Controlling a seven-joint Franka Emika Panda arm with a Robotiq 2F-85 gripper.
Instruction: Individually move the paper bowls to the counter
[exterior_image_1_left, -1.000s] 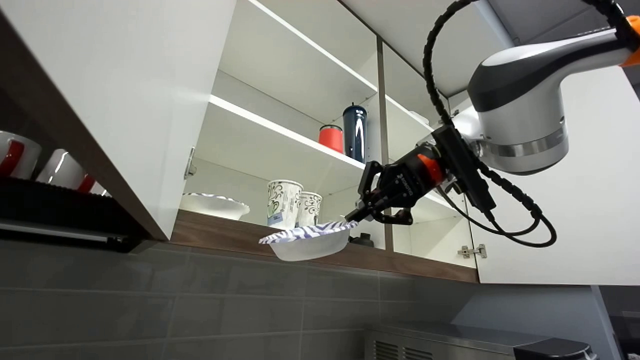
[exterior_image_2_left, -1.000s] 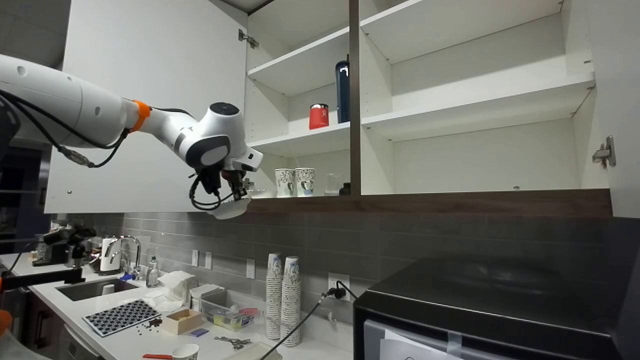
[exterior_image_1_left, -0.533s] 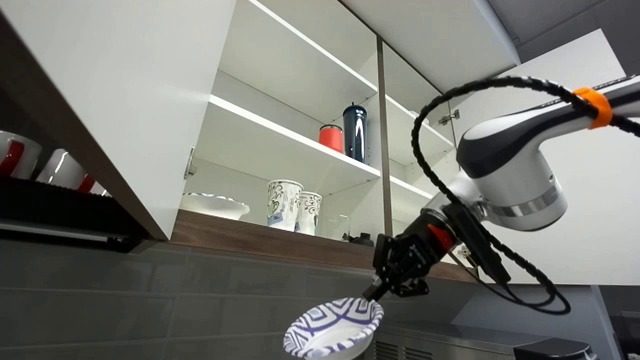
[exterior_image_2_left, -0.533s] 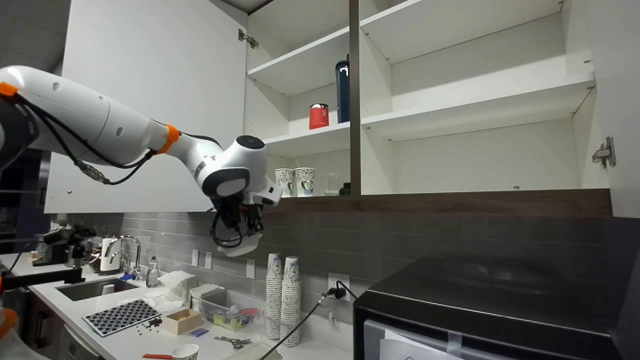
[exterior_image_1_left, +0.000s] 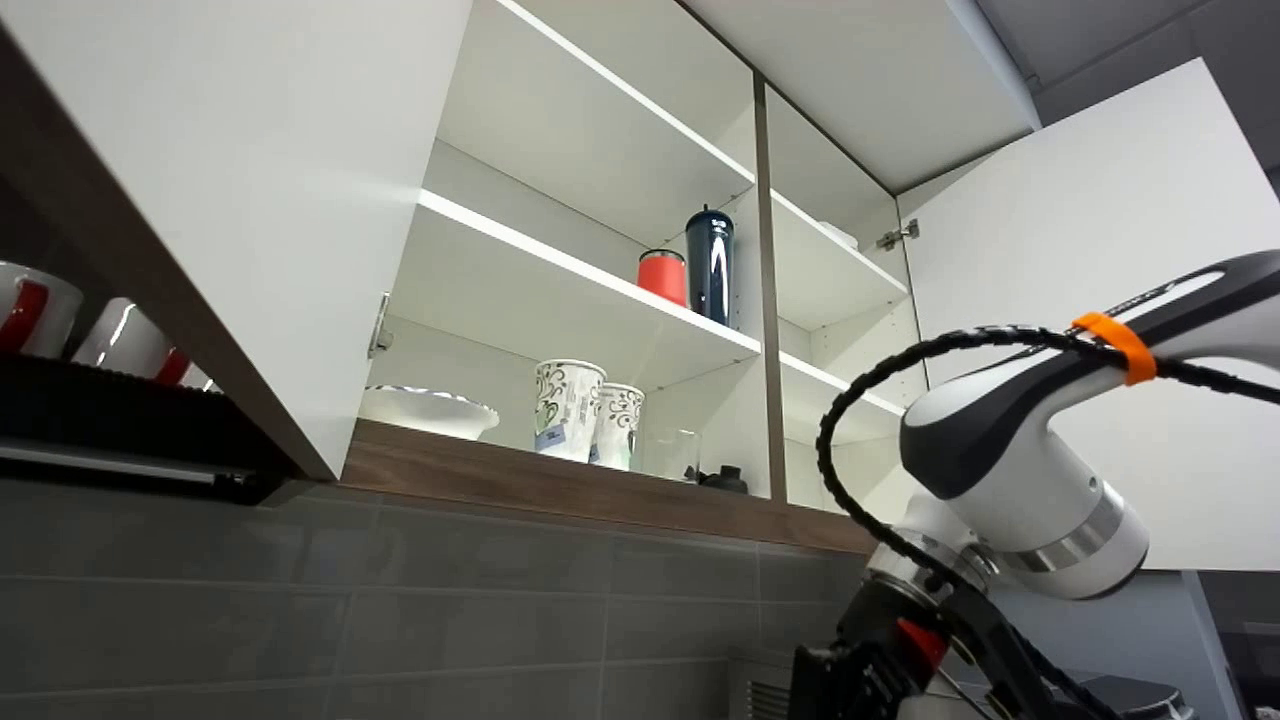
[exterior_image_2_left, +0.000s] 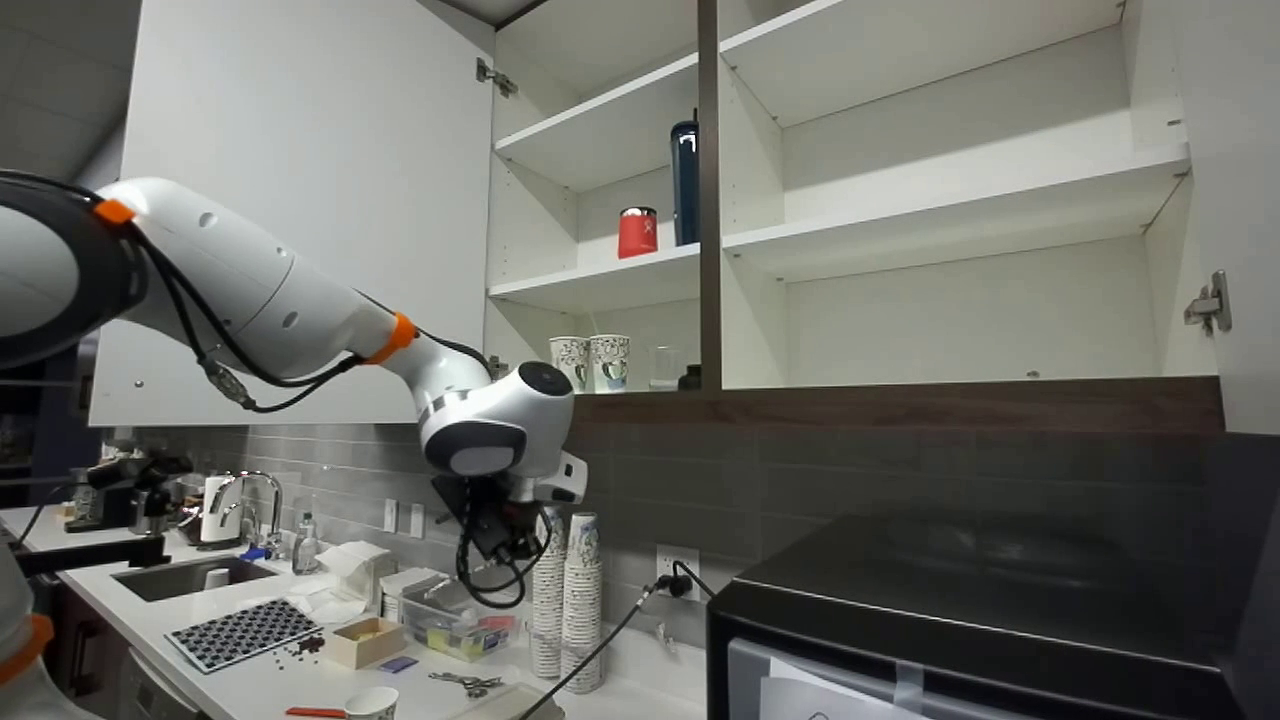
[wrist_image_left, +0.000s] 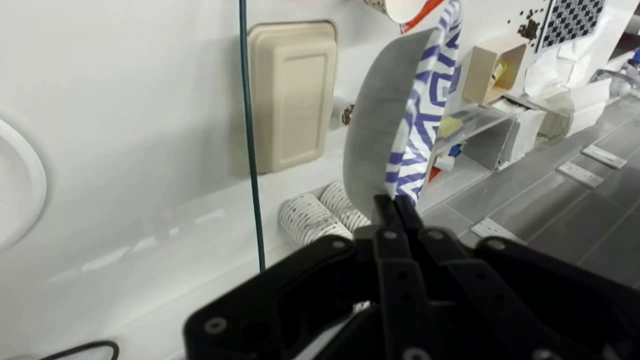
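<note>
Wrist view: gripper (wrist_image_left: 394, 201) closed narrow, pinching paper bowl (wrist_image_left: 392, 110) by purple-patterned rim.

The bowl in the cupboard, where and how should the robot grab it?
Probably by the rim of the bowl, with the gripper, once free, reaching through the open front of the cupboard. The bowl sits upright, its rim flaring outward, leaving an edge to pinch.
</note>
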